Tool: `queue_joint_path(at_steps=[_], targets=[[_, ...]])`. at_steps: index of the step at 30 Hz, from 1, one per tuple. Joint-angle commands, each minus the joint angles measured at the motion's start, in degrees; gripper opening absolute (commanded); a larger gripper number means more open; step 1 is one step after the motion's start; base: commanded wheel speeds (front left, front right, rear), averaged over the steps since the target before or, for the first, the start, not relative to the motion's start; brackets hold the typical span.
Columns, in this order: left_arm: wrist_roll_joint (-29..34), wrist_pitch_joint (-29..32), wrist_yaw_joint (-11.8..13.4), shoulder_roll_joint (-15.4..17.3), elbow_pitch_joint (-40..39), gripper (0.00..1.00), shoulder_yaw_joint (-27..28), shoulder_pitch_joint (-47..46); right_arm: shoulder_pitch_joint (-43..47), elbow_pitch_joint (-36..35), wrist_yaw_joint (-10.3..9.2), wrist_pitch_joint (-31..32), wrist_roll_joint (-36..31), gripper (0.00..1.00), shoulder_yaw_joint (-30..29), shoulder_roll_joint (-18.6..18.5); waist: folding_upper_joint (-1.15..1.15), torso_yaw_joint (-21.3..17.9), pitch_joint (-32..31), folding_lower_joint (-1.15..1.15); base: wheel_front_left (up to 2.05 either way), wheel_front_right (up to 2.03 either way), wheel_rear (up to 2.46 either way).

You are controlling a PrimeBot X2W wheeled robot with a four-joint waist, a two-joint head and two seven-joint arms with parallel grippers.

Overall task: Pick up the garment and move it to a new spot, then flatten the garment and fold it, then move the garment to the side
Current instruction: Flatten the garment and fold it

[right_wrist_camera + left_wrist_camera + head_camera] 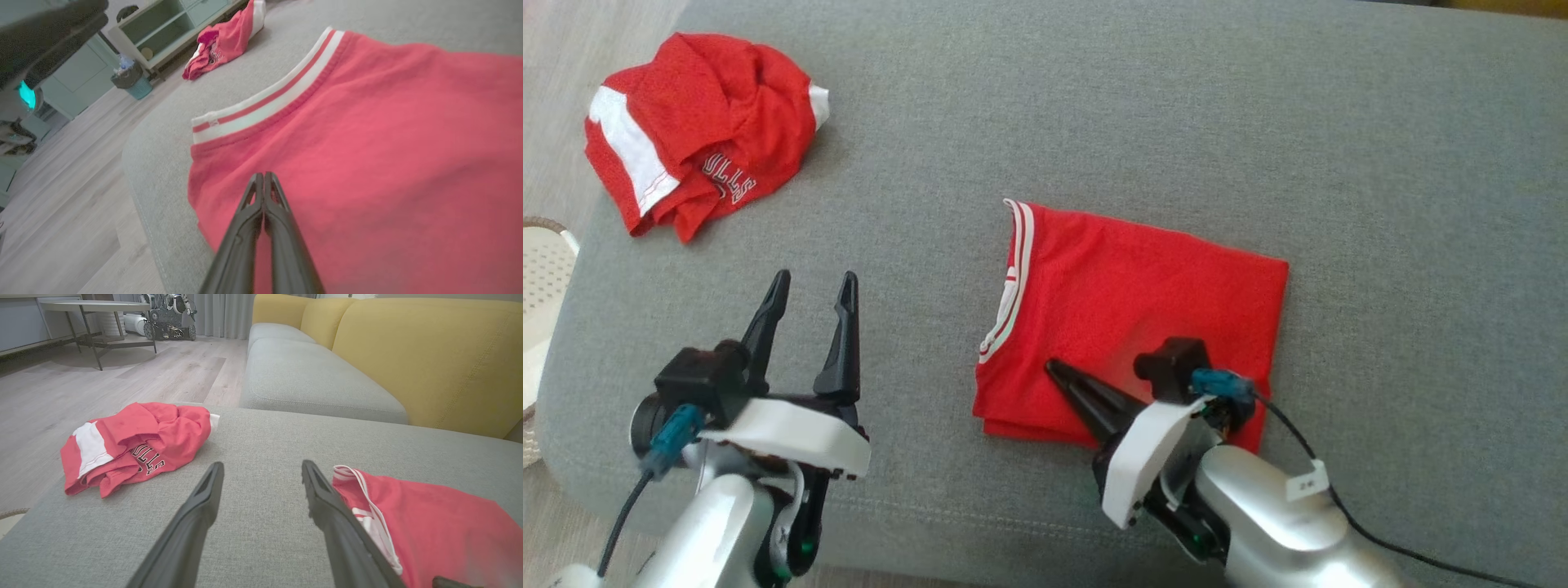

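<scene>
The garment (1143, 294), red with a white-striped trim, lies folded into a flat rectangle in the middle of the grey sofa seat (1176, 122). My right gripper (1052, 367) is shut, fingers pressed together, low over the garment's near left part. In the right wrist view the gripper (263, 176) points across the red cloth (367, 143) with no fabric pinched between its fingers. My left gripper (815, 282) stands open and empty over bare cushion, left of the garment. The left wrist view has the left gripper (262, 465) beside the garment's striped edge (441, 522).
A second red garment (698, 131) lies crumpled at the seat's far left corner (139, 441). A pale woven basket (539, 269) stands off the sofa's left edge. Yellow backrests (429, 359) rise behind. Wooden floor (61, 204), a shelf unit and a bin (130, 79) lie beyond.
</scene>
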Motion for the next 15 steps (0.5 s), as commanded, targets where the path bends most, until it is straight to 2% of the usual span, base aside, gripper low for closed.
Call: queue_joint_path(at_steps=[1, 5, 9, 10, 11, 12, 13, 15], targets=[[0.3, -0.6, -0.2, 1.0, -1.4, 1.0, 2.5, -2.6, -1.7, -1.4, -0.04, -1.6, 0.5, 0.0, -0.2, 1.3, 0.0, -0.1, -0.1, 0.0, 0.0, 0.0, 0.0], [0.3, -0.6, 0.1, 1.3, -1.3, 1.0, 3.0, -1.8, -3.0, -1.8, -0.04, -5.7, 0.1, 0.0, -5.3, 0.2, 0.0, -1.2, -1.2, 0.0, 0.0, 0.0, 0.0], [0.5, -0.6, 0.5, 1.9, -1.8, 1.0, 3.2, -0.8, -2.3, -4.1, -0.04, -7.7, -2.1, 0.0, -14.1, -3.3, 0.0, -2.8, -2.6, 0.0, 0.0, 0.0, 0.0], [0.5, -0.6, 0.6, 2.1, -1.9, 1.0, 3.2, -0.4, -1.7, -4.8, -0.04, -7.9, -3.0, 0.03, -16.5, -4.4, 0.0, -3.3, -3.1, 0.0, 0.0, 0.0, 0.0], [0.5, -0.5, 0.7, 2.3, -2.0, 1.0, 3.3, -0.1, -0.9, -5.6, -0.04, -7.9, -4.0, 0.35, -19.0, -5.4, 0.0, -3.7, -3.5, 0.0, 0.0, 0.0, 0.0], [0.5, -0.5, 0.8, 2.6, -2.2, 1.0, 3.3, 0.2, 0.1, -6.3, -0.04, -7.6, -4.9, 0.89, -21.4, -6.3, 0.0, -4.2, -4.0, 0.0, 0.0, 0.0, 0.0], [0.5, -0.4, 0.8, 2.8, -2.4, 1.0, 3.3, 0.5, 1.1, -7.4, -0.04, -7.5, -6.0, 1.0, -23.9, -7.0, 0.0, -4.6, -4.4, 0.0, 0.0, 0.0, 0.0], [0.5, -0.2, 1.0, 3.2, -2.6, 1.0, 3.2, 1.2, 3.7, -9.8, -0.04, -6.7, -8.4, 1.0, -28.8, -8.1, 0.0, -5.4, -5.5, 0.0, 0.0, 0.0, 0.0]])
